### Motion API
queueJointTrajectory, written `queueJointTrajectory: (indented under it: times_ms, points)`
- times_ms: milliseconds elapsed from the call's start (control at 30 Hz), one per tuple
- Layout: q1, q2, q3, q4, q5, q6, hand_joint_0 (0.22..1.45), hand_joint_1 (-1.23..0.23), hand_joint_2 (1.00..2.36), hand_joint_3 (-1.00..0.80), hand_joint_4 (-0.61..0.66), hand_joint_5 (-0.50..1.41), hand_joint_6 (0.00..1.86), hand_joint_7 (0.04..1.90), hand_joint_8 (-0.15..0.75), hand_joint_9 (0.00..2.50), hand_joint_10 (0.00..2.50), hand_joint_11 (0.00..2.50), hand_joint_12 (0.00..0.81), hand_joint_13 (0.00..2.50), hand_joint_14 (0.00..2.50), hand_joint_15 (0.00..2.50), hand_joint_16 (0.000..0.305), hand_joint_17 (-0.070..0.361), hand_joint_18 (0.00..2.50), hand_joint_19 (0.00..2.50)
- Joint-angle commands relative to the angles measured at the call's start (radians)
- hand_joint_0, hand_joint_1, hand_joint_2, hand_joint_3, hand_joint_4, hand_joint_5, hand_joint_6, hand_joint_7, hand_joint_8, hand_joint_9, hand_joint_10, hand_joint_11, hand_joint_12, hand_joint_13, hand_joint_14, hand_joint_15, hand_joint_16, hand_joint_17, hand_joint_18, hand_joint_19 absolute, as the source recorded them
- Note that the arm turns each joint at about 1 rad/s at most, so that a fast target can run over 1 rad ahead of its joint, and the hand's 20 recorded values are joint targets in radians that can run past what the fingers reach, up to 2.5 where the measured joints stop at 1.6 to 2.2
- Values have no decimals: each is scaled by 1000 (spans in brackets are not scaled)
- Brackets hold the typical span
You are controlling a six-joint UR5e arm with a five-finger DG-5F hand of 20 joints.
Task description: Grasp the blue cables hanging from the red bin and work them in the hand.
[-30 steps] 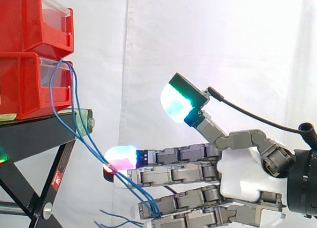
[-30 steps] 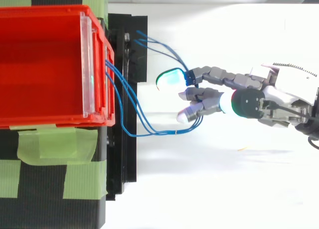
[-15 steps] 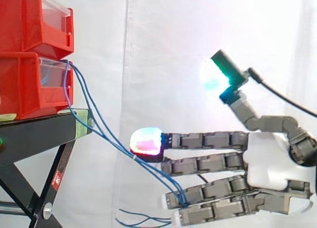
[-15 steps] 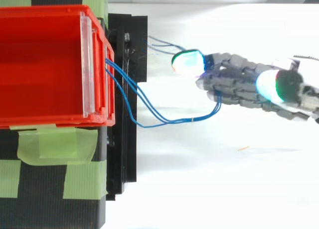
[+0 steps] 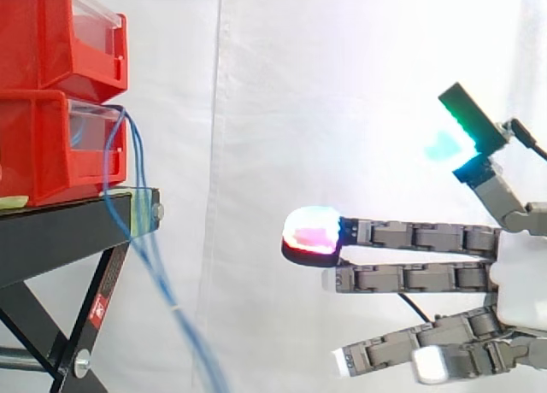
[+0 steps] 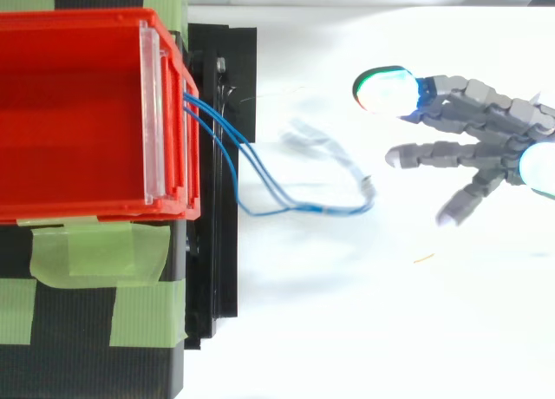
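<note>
Hanging free, the blue cables [image 6: 321, 210] drop from the front of the lower red bin [image 5: 34, 154] past the black stand [image 5: 60, 231] edge, their lower part blurred. The hand [image 5: 521, 278] sits clear of them, fingers straight and spread wide, holding nothing.

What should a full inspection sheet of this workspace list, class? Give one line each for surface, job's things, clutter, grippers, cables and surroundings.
Surface: black stand with green tape stuck on it.
Job's things: two stacked red bins on the stand; blue cables come out of the lower bin's front.
Clutter: one small orange scrap on the white ground.
Grippers: robot hand open, fingers straight and spread, holding nothing, apart from the cables.
Cables: the blue cables hang free past the stand's edge and loop out towards the hand without touching it.
Surroundings: white curtain behind.
</note>
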Motion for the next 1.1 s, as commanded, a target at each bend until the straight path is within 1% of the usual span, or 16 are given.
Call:
queueJointTrajectory:
  times_ms: [0,100,133,167,200,233,300,367,433,567,667,767,833,867,967,1067]
  points:
    - [0,1,-21,31,0,-1,522,-459,1000,-1000,-61,-500,0,500,138,0,126,0,736,376,2,138,150,338,1482,0]
    - [-3,-1,-21,21,-3,2,521,-458,1000,-1000,-61,-500,0,500,128,0,121,0,722,294,2,136,155,348,1266,0]
    - [-3,-4,-22,19,-5,4,520,-459,1000,-1000,-55,-500,0,500,125,0,108,0,720,262,2,134,156,352,1103,0]
    - [-6,-13,-21,21,-8,7,519,-454,1000,-1000,-47,-500,0,500,124,0,94,0,715,234,2,138,156,351,828,0]
    - [-8,-14,-21,27,-12,8,528,-364,1000,-1000,-86,-500,0,535,98,0,0,0,670,58,4,247,147,331,340,0]
    - [-8,-13,-22,25,-14,8,528,-366,1000,-1000,-61,-500,1,538,106,0,0,0,662,55,5,243,135,304,0,0]
    - [-9,-14,-21,25,-14,8,542,-383,1000,-1000,-26,-500,1,546,142,0,0,0,620,104,6,241,114,256,0,0]
    - [-11,-14,-21,30,-14,7,548,-395,1000,-1000,0,-500,1,551,192,0,0,0,603,149,5,235,109,245,0,0]
    - [-17,-48,-21,57,-15,-2,569,-403,1000,-1000,26,-500,3,564,233,0,1,0,589,176,5,223,102,230,0,0]
    - [-16,-91,-8,123,-12,-7,587,-440,1000,-1000,61,-500,1,560,292,79,0,23,577,245,4,188,94,212,0,0]
    - [-17,-119,27,166,-9,-22,595,-441,1000,-1000,67,-500,2,564,299,118,0,59,569,244,4,198,92,206,0,0]
    - [-25,-192,98,171,-14,-12,596,-454,1000,-1000,72,-500,1,560,304,166,0,70,564,256,4,202,91,204,0,0]
    - [-26,-225,130,166,-14,2,598,-455,1000,-1000,80,-495,2,567,308,181,1,92,559,250,4,203,90,203,0,0]
    - [-29,-251,167,159,-24,25,601,-454,1000,-1000,82,-491,2,567,308,184,0,101,556,247,5,216,90,202,0,0]
    - [-37,-286,228,146,-43,39,603,-453,1000,-1000,87,-484,2,567,312,200,2,111,544,239,7,222,89,201,0,0]
    - [-43,-294,262,143,-52,10,605,-454,1000,-1000,90,-476,2,571,317,225,2,137,539,236,5,232,88,198,0,0]
